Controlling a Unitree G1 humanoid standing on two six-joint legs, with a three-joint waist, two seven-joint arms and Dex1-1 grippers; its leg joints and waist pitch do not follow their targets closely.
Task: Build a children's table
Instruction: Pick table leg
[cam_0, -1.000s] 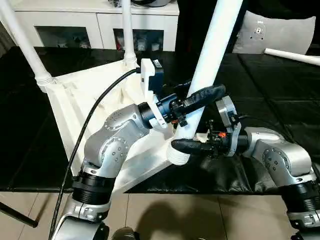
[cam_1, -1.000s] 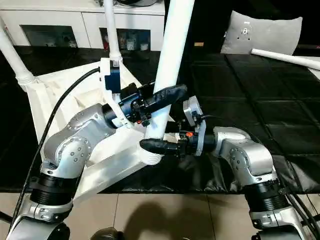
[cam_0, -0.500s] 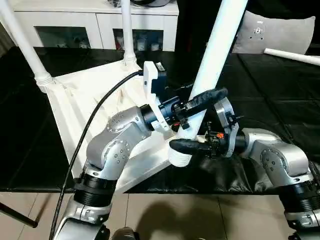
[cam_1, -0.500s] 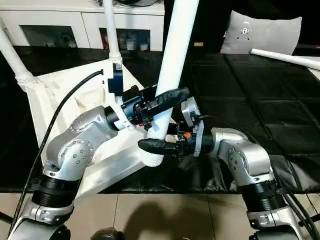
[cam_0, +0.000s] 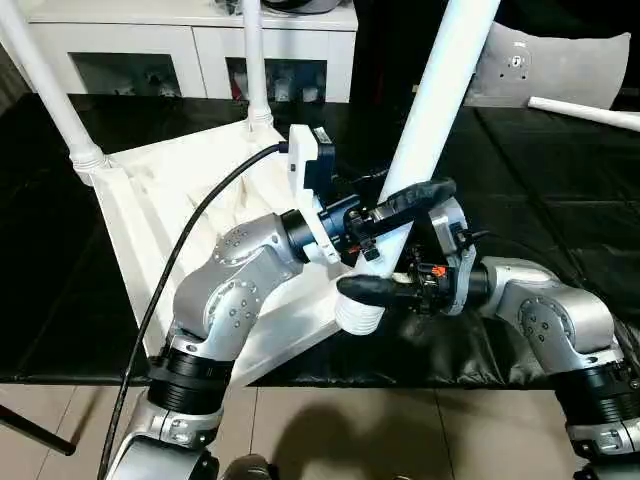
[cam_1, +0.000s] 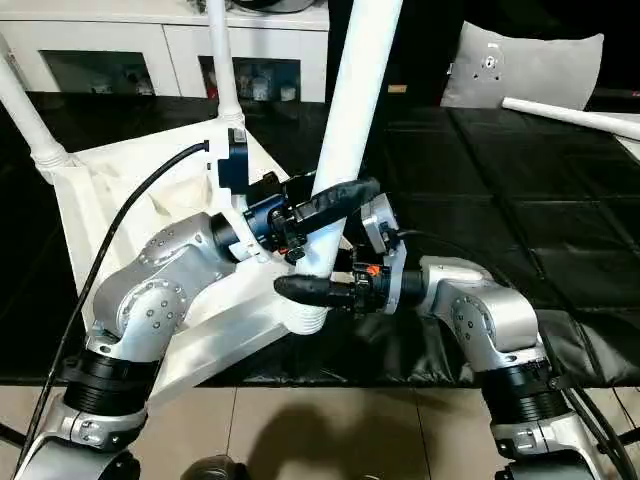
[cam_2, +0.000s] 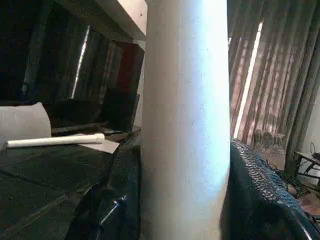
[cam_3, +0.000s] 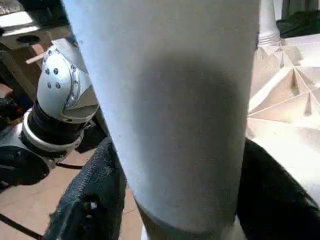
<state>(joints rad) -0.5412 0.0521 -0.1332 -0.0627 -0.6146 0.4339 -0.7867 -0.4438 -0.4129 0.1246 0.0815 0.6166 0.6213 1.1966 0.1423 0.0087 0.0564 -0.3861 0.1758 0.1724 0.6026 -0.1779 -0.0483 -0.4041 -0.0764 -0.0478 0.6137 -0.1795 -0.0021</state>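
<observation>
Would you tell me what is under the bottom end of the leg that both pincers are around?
The leg ends in a ribbed collar at the upturned tabletop near corner. The socket beneath is covered by the collar and right pincer.

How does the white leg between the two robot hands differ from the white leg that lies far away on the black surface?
The held leg stands tilted, its lower end at the near corner of the tabletop; the loose leg lies flat on the black surface. The left hand and the right hand both flank the held leg; nothing touches the loose leg. Both are long white tubes.
</observation>
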